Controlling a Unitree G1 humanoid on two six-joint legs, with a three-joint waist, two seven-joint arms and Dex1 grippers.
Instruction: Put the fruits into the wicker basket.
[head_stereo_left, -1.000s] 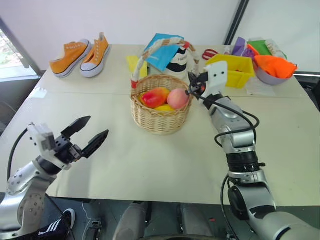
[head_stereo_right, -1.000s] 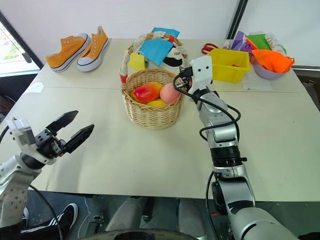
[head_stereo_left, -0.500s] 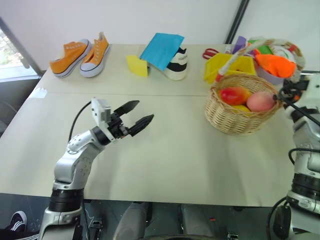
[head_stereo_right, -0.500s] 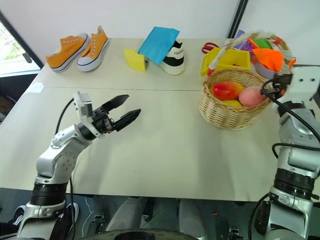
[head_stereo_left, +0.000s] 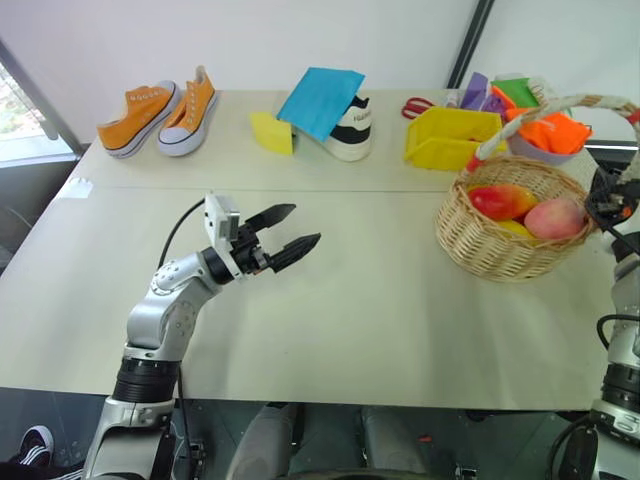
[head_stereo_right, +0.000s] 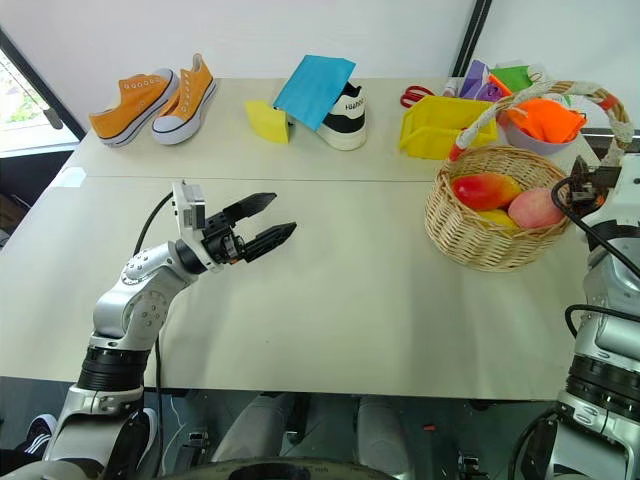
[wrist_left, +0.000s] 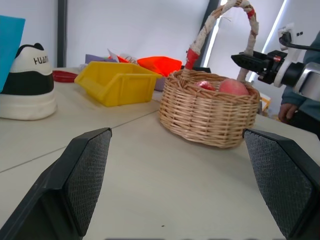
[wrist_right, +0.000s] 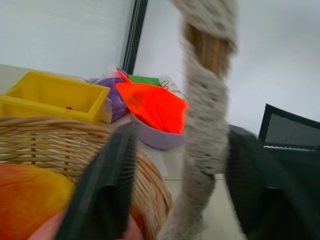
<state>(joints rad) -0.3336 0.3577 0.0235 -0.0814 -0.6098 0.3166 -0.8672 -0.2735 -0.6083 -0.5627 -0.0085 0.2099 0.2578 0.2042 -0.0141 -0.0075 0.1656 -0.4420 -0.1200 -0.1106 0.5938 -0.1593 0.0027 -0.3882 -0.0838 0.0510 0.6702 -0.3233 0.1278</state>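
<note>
The wicker basket (head_stereo_left: 500, 245) stands on the right side of the table, its wrapped handle (head_stereo_left: 560, 103) arching over it. Inside lie the fruits: a red-yellow mango (head_stereo_left: 503, 200) and a pink peach (head_stereo_left: 558, 217). My right gripper (head_stereo_left: 614, 196) is at the basket's right side. In the right wrist view its fingers (wrist_right: 107, 190) stand apart with the handle (wrist_right: 205, 120) between them, open. My left gripper (head_stereo_left: 303, 224) hovers open over the middle of the table, well left of the basket, holding nothing.
Along the back edge stand orange sneakers (head_stereo_left: 160, 110), a black-and-white shoe (head_stereo_left: 350, 135) under a blue card (head_stereo_left: 320, 98), a yellow wedge (head_stereo_left: 270, 132), a yellow bin (head_stereo_left: 445, 138) and a bowl with orange cloth (head_stereo_left: 545, 135). The basket sits close to the table's right edge.
The right arm carried the basket by its handle from the table's centre to the right side, then its fingers spread off the handle. The left arm swung in toward the middle.
</note>
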